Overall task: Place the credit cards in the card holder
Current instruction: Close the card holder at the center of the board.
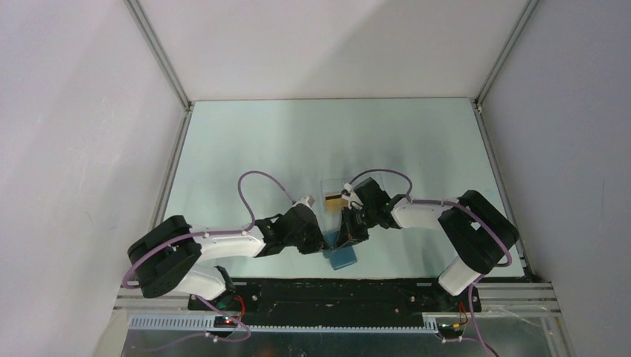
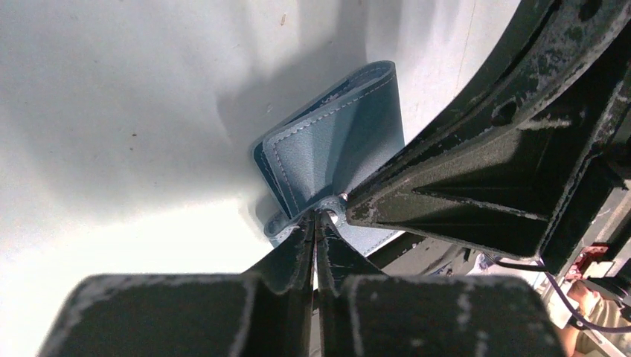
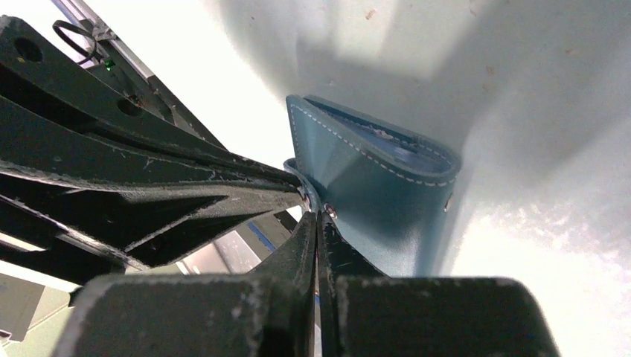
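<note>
Left gripper (image 1: 321, 242) and right gripper (image 1: 350, 236) meet tip to tip from above, card holder (image 1: 343, 257) just beneath them, yellow credit card (image 1: 335, 201) just beyond. Left wrist: jaws pinch its clasp tab (image 2: 283, 222). Right wrist: pinching there too. Seemingly opening it; next, pull it open gently

Partly hidden in the top view under the left gripper (image 1: 321, 239) and right gripper (image 1: 350, 235): the card holder (image 1: 344, 259), its blue lower half showing low at centre. Too small above it to read: the credit card (image 1: 334, 201), right end covered by the right arm (image 1: 372, 202).
</note>
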`<state>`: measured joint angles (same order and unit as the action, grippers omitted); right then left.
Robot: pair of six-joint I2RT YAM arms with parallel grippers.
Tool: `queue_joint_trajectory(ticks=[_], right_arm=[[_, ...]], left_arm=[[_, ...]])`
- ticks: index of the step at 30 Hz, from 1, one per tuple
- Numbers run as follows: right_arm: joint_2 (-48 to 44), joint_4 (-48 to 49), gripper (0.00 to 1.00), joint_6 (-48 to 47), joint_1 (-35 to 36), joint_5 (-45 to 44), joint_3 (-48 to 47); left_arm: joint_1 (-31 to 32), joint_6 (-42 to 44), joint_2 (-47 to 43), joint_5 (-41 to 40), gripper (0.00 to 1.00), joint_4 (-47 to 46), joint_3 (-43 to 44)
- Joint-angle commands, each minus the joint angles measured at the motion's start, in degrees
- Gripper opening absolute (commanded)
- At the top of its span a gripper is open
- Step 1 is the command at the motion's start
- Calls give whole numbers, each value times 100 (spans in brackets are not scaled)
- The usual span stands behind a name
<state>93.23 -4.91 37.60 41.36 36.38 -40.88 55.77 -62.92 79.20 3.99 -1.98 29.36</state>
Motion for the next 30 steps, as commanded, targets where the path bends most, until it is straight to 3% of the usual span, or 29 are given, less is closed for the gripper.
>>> queue_joint_trajectory(ticks=[1,12,14,15,17,25,30], right_arm=[[-312,-443,0,112,-29,-197,107],[-652,-753,0,-23,-120,-374,107],[-611,-712,6,-3,-88,-300,107],[-586,-695,16,16,-70,-282,109],[-534,-636,25,50,-20,-240,107],[-455,-412,35,194,82,-122,108],[-458,-319,39,244,108,-95,107]], left_arm=[[13,22,-61,-215,10,122,83],[-43,-32,-400,-229,27,125,29],[-48,-18,-464,-181,27,127,19],[-46,-1,-492,-167,27,127,14],[-46,-12,-610,-136,27,127,-7],[-54,-77,-1386,-374,27,816,-125],[-62,-158,-1506,-209,20,880,-314]])
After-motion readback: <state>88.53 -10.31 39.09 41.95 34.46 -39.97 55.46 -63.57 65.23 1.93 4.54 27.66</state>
